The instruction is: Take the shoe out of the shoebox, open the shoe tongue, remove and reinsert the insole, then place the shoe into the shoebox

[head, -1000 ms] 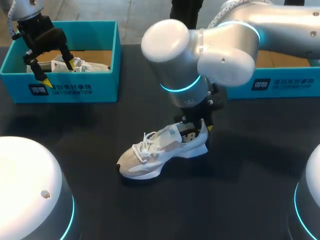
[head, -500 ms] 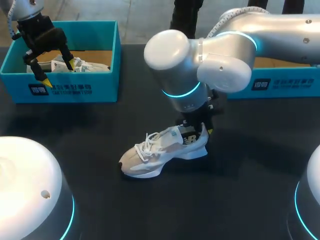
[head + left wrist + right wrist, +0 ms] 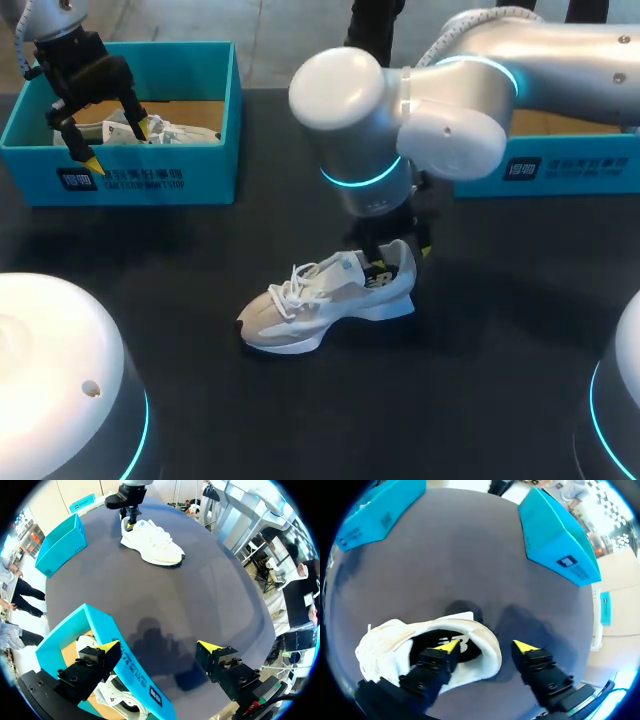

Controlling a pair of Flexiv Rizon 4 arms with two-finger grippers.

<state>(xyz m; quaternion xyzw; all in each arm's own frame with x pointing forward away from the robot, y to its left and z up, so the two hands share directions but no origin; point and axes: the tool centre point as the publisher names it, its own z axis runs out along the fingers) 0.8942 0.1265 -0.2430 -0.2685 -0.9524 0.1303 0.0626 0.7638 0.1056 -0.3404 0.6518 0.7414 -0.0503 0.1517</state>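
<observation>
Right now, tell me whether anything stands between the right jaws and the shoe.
Nothing visible does: the right jaws straddle the heel wall of the white sneaker, one fingertip inside the opening, the other outside.

Dark table [image 3: 200, 420], matte top. White shoe [image 3: 325, 300] stands on its sole near the middle, toe toward my left, heel toward my right. Teal shoebox [image 3: 150, 180] sits at the far left corner, second teal box [image 3: 560, 170] at the far right, both well apart from the shoe.
</observation>
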